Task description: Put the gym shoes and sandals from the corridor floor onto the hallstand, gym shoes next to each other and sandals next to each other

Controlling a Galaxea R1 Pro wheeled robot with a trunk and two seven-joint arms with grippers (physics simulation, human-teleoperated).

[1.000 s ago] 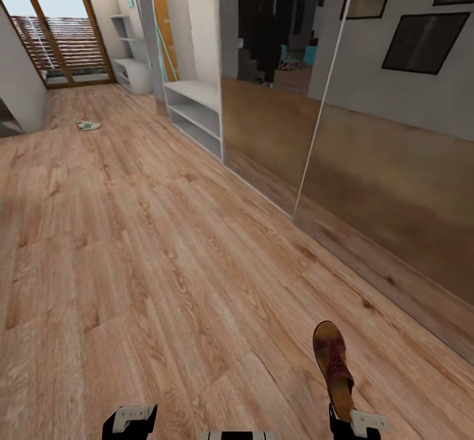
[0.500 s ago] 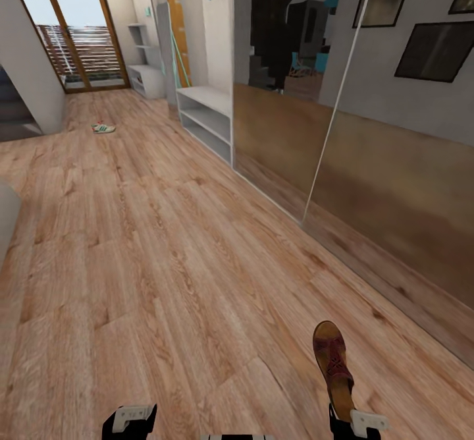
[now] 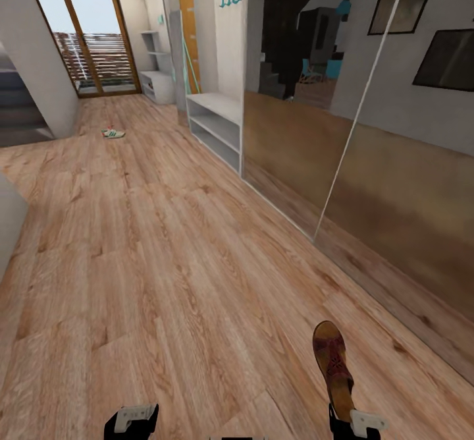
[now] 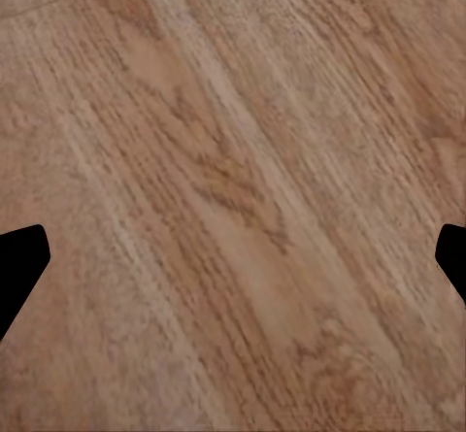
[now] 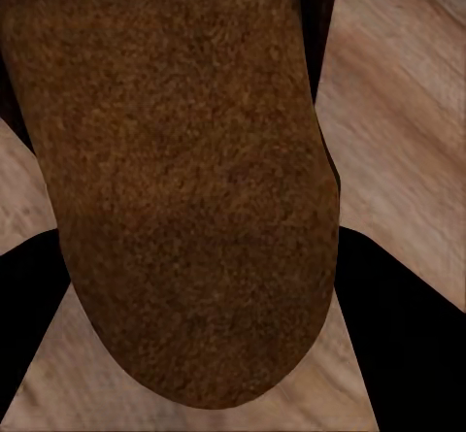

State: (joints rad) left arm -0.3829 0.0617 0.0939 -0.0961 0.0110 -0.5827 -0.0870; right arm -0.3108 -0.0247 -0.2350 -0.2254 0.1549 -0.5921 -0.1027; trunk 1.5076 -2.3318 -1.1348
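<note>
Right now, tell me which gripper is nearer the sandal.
Right. The right gripper grips the sandal at its heel, toe pointing forward above the floor. The left gripper hangs open and empty off to the sandal's left.

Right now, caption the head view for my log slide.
Right claw carries a brown sandal down the wood-plank corridor; a gym shoe lies far ahead.

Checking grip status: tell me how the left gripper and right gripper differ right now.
The right gripper is shut on the sandal, toe pointing ahead; the left gripper is open and holds nothing. The right wrist view looks onto the sandal's insole; the left one sees bare corridor floor. Both sit low, ahead of the robot.
</note>
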